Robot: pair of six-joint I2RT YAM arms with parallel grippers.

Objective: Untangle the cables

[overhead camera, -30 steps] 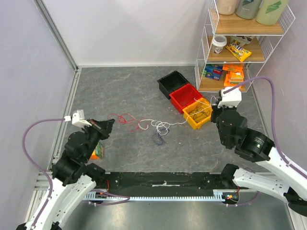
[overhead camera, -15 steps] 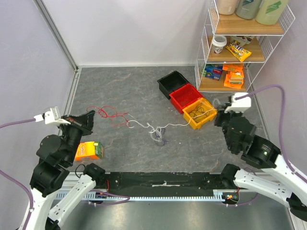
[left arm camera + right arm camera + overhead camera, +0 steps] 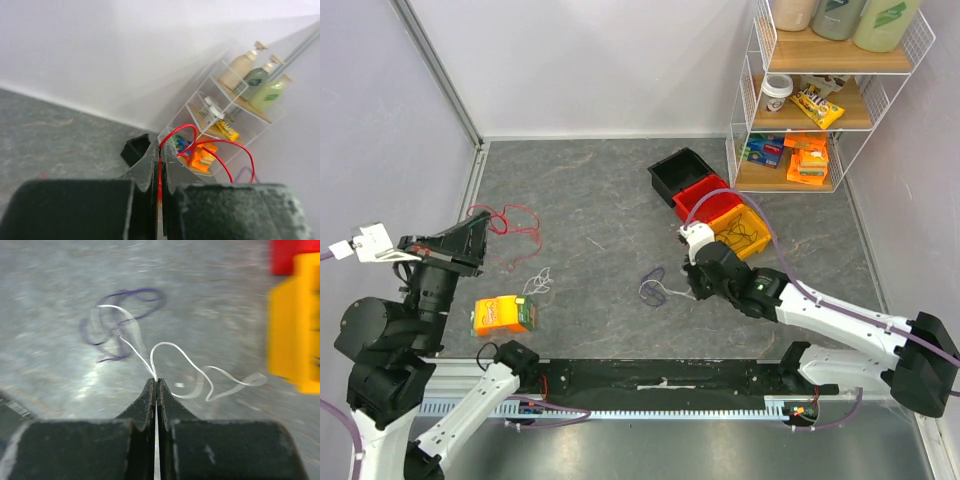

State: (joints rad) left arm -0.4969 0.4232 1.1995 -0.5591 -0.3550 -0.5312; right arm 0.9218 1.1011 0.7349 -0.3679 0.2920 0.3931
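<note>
Leftward, by the wall (image 3: 380, 130), the left gripper (image 3: 159, 150) clamped the red cable (image 3: 186, 125); the right gripper (image 3: 156, 381) pinched the white cable (image 3: 170, 344) on the open table (image 3: 580, 190).

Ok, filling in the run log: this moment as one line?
left gripper shut on red cable | right gripper shut on white cable | purple cable lying on table

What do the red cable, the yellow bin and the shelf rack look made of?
Red cable: probably a thin wire in smooth plastic sheathing; it bends into loose loops. Yellow bin: likely moulded plastic; even bright colour, smooth walls. Shelf rack: white coated metal wire, it seems, with tan wood-look boards; thin grid sides.
</note>
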